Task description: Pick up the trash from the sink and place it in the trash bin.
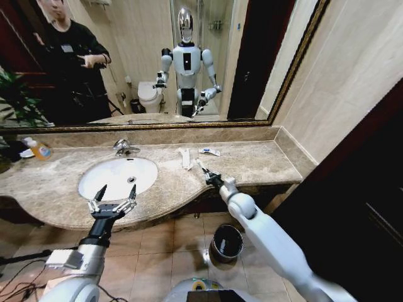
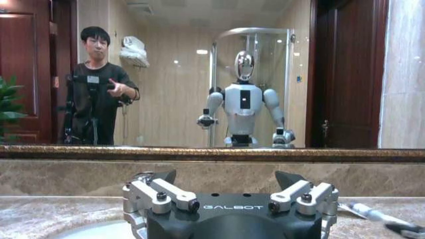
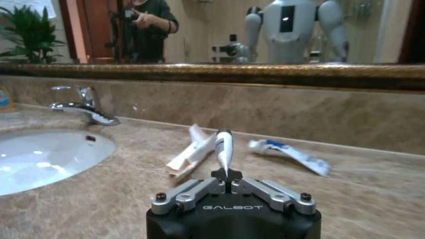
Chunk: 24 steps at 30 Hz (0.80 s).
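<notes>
The right gripper point(image 1: 210, 177) is over the marble counter point(image 1: 258, 160), at about 3 o'clock from the sink point(image 1: 118, 177). Its two fingers are pinched tight on one slim white tube point(image 3: 224, 151). The tube sticks straight out past the fingertips, and its far end points toward the mirror point(image 1: 208, 56).

Two more pieces of trash lie on the counter, past the held tube. One is a long flat white wrapper point(image 1: 185, 157), just beside the tube at about 11 o'clock from the gripper. The other is a white tube with blue print point(image 1: 210, 151), at about 12 o'clock from the gripper, close to the back wall. That makes three pieces of trash that can be counted.

The left gripper point(image 1: 115, 193) hangs at the front edge of the sink, at about 6 o'clock from the bowl. Its two fingers are spread wide and hold nothing.

One chrome faucet point(image 1: 124, 147) stands at 12 o'clock behind the sink. One soap bottle with orange liquid point(image 1: 39, 149) stands at about 10 o'clock from the sink, far out on the counter.

One round dark trash bin point(image 1: 227, 242) with a shiny rim sits on the tiled floor point(image 1: 157, 245), below the counter's front edge and under the right arm.
</notes>
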{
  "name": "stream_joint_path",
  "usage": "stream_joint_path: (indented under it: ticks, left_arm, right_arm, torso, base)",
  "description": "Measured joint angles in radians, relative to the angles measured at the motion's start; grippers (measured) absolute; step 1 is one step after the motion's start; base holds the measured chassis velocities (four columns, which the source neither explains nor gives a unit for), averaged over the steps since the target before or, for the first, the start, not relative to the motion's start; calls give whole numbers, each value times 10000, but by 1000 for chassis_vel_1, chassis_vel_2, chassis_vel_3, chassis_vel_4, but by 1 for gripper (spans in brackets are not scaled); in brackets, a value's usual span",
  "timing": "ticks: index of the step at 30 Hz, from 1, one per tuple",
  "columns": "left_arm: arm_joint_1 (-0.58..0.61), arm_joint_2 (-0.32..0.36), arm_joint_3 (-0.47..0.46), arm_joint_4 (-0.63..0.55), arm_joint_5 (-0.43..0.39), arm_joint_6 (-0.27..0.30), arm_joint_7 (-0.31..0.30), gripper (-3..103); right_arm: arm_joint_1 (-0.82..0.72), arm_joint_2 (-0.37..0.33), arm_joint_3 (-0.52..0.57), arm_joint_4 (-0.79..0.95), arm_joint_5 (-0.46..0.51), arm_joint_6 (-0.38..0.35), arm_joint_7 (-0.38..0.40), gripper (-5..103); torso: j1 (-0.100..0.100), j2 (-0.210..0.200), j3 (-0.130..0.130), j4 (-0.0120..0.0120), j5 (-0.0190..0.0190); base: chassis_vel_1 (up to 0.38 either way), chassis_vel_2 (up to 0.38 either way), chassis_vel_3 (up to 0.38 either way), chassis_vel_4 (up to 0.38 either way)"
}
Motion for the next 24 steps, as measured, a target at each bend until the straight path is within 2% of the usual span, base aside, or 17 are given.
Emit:
stream_joint_path:
  ticks: [10, 13, 17, 19, 24]
  left_arm:
    - [0, 0, -1, 0, 0, 0, -2, 100]
    - [0, 0, 0, 0, -1, -1, -2, 100]
    - [1, 0, 0, 0, 0, 0, -2, 100]
    - [1, 0, -1, 0, 0, 0, -3, 100]
    - [1, 0, 0, 0, 0, 0, -1, 100]
  right_arm:
    - [-1470, -838, 1469, 1196, 249, 660, -139, 0]
    - [-2269, -1021, 2000, 1575, 222, 1189, -200, 0]
    - [-2995, -1010, 2461, 1674, 37, 1658, -227, 0]
    - [-3861, -847, 3283, 1698, -184, 2152, -589, 0]
    - [-4881, -581, 4144, 1778, -205, 2554, -1192, 0]
  torso:
    - [0, 0, 0, 1, -2]
    - [0, 0, 0, 2, -2]
    - [1, 0, 0, 1, 0]
    - [1, 0, 0, 1, 0]
    - [2, 0, 0, 1, 2]
  base:
    - [0, 0, 0, 0]
    - [0, 0, 0, 0]
    - [0, 0, 0, 0]
    - [0, 0, 0, 0]
    - [0, 0, 0, 0]
